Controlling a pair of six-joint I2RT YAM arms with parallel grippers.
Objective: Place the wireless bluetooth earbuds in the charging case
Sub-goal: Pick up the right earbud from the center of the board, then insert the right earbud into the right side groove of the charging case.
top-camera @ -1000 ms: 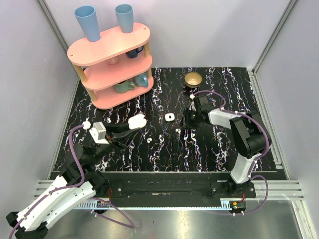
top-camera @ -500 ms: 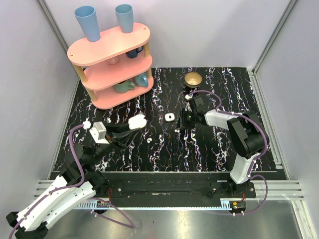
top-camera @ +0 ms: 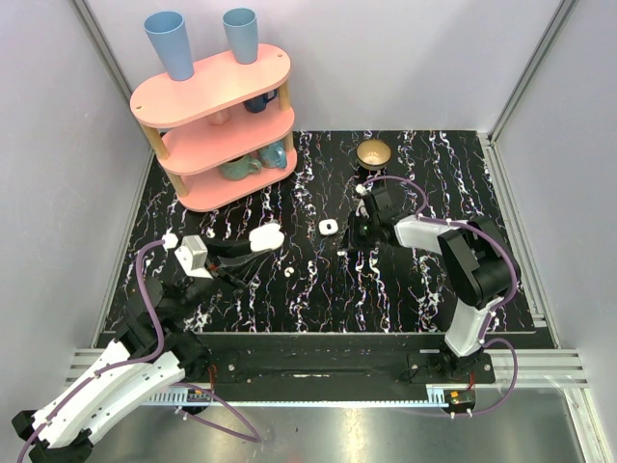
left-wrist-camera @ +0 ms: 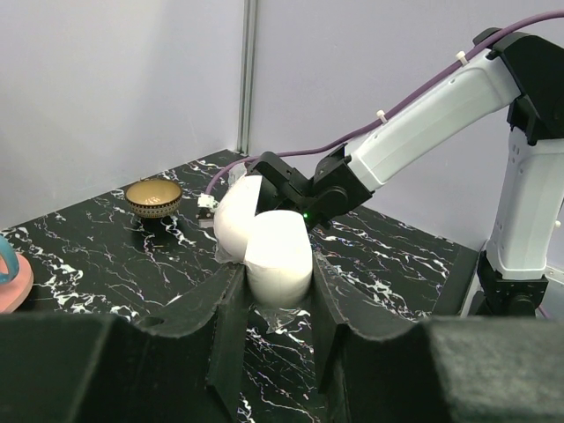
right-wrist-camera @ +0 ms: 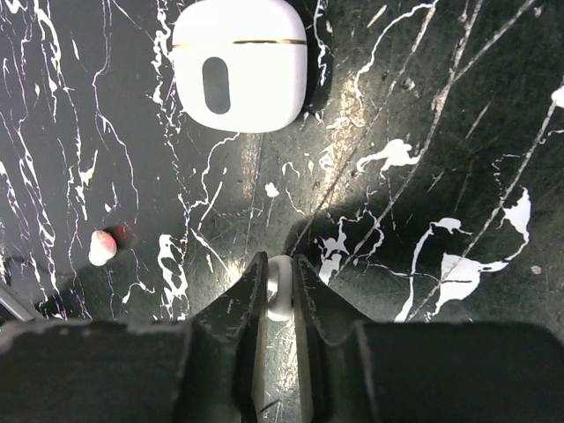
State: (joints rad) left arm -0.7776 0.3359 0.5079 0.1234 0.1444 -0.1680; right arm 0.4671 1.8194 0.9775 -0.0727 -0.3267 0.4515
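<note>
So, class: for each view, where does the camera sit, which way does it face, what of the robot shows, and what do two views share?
Top external: above, behind the robot, facing down at the table; left arm and right arm show.
Left wrist: low, facing across the table; the left gripper holds the open charging case.
Right wrist: facing straight down; the right gripper pinches an earbud.
Shared: top external and left wrist both show the gold bowl.

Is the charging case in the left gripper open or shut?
Open: the left gripper holds the charging case with its two halves spread apart.
</note>
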